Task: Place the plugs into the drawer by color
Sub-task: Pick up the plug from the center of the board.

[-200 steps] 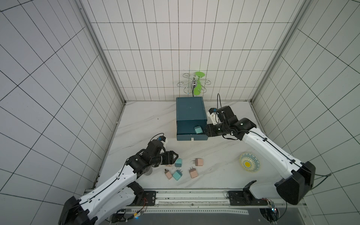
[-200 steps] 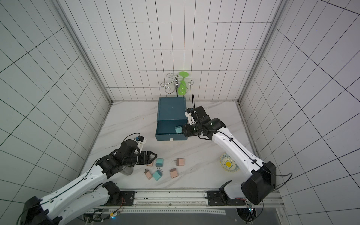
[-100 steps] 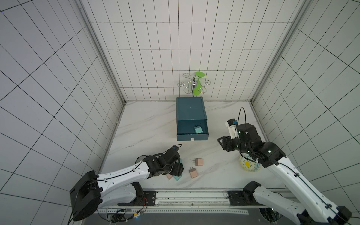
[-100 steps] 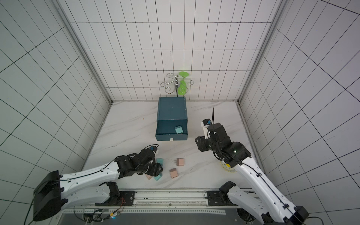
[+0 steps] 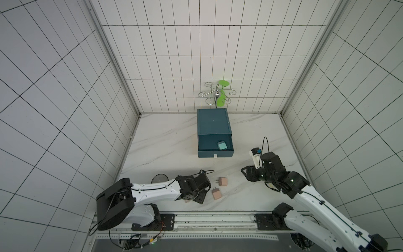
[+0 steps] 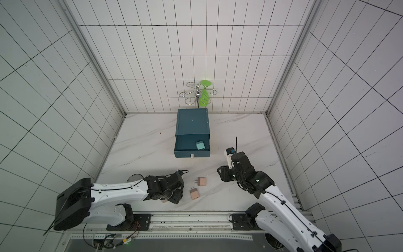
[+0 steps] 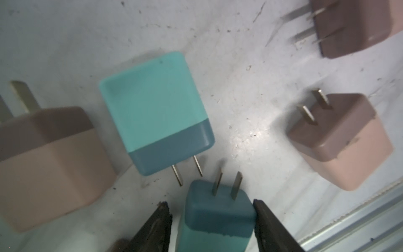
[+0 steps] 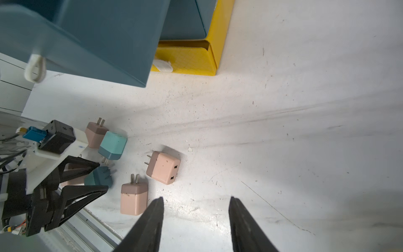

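Note:
In the left wrist view my left gripper (image 7: pixel 209 201) stands open astride a teal plug (image 7: pixel 216 213) on the table. One finger touches it and the other is a small gap away. A second teal plug (image 7: pixel 152 104) and peach plugs (image 7: pixel 340 139) lie close by. In both top views the arm hides that gripper, and two peach plugs (image 5: pixel 222 181) (image 6: pixel 194 194) show beside it. Another teal plug (image 5: pixel 222 145) lies in the open teal drawer (image 5: pixel 216 153). My right gripper (image 8: pixel 196 198) (image 5: pixel 245 172) is open and empty above bare table, right of the plugs.
The teal cabinet (image 5: pixel 213 121) stands at the back wall under a wire hook rack (image 5: pixel 218 96). A yellow lower drawer (image 8: pixel 189 56) shows beneath the teal one. A dark round disc (image 5: pixel 159 178) lies by the left arm. A metal rail (image 5: pixel 196 218) runs along the front edge.
My left arm has swung low over the plug cluster and its jaws have narrowed around a teal plug. My right arm has pulled back from the drawer toward the front right.

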`<state>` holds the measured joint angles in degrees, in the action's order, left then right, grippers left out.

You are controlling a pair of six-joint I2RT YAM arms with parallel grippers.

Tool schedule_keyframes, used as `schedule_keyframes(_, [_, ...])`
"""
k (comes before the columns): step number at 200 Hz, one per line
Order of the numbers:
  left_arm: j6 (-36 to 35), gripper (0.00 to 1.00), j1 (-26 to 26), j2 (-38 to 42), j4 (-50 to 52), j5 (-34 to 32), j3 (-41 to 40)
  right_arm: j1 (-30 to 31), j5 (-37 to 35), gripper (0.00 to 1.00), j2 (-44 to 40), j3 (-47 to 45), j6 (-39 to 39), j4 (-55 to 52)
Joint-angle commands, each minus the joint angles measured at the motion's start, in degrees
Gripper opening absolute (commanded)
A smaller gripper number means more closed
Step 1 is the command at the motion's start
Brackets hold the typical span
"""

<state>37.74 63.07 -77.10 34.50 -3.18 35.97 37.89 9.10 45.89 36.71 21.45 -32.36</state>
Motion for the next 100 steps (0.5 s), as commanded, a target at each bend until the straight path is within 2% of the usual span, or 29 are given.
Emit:
schedule_keyframes(1, [-0.3, 0.54, 1.1, -1.7, 0.3, -2.8, 2.2, -0.3, 1.0, 0.52, -0.4, -2.7, 0.6, 4.3])
schedule_keyframes(36, [1.3, 0.27, 2.6, -4.8, 2.7, -5.5, 4.8, -0.3, 0.6, 0.53, -1.1, -3.4, 0.6, 4.2])
schedule_keyframes(41, [1.6, 0.21, 2.7, -4.6, 3.5, -6.3, 5.4, -0.3, 0.6, 0.53, -1.3, -3.6, 0.6, 4.3])
schedule_keyframes(52, [1.7, 0.15, 2.9, -2.6, 4.1, -7.5, 6.3, -0.3, 0.7, 0.53, -1.7, -3.8, 0.6, 4.3])
schedule_keyframes(77, [1.5, 0.1, 2.9, 3.6, 5.3, -4.0, 9.6, -0.4, 2.8, 0.52, -4.5, -3.8, 0.1, 4.2])
schedule_keyframes(100, [0.4, 0.04, 2.7, 9.5, 3.9, -0.5, 12.5, -0.3, 10.7, 0.52, -8.6, -5.7, 0.0, 8.2])
